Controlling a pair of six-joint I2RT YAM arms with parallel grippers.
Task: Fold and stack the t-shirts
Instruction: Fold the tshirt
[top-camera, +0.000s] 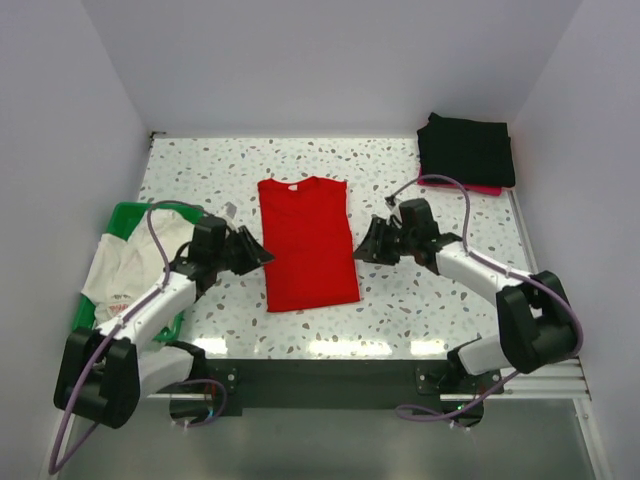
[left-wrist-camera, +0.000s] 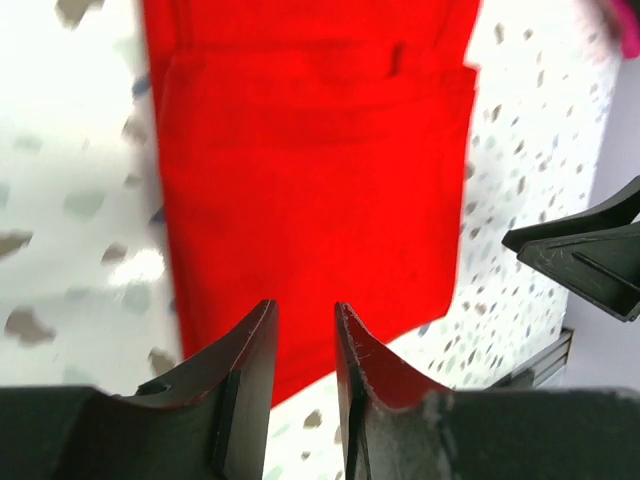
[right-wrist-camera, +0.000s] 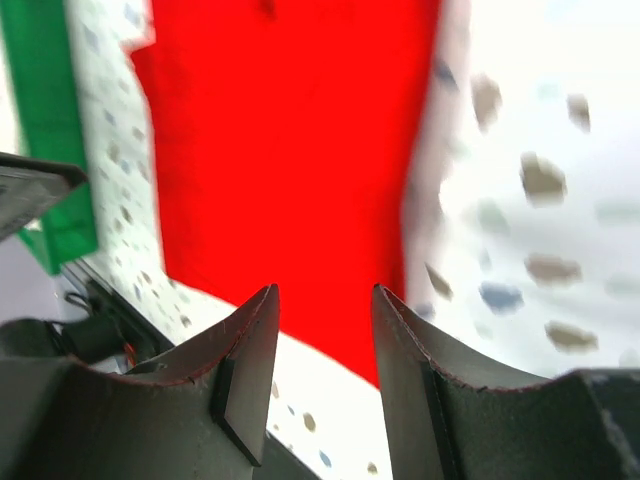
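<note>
Left jaws: stand a little apart, a narrow gap between the tips, pinching nothing. Right jaws: stand spread somewhat wider, likewise empty. Face each other from opposite sides, tips pointing inward and down. Between the two pairs: the red t-shirt (top-camera: 307, 243), flat on the speckled worktop (top-camera: 400, 310), folded into a broad rectangle with the sleeves tucked in, one pair of jaws at each long edge, collar end beyond the jaws, hem end on the near side of them. Neither pair brushes the cloth. From the left wrist: a folded layer of red just ahead of the left jaws, and the right jaws dark at the far side of the cloth. Behind the left jaws, under the left arm (top-camera: 150, 310): a white t-shirt (top-camera: 125, 268) with small red print, slumped over the rim of a green basket (top-camera: 128, 212). Well beyond the right jaws, at the far corner of the worktop: a stack of black t-shirts (top-camera: 467, 148), folded, with a pink edge (top-camera: 488, 189) peeking out beneath it, well apart from the red one.
</note>
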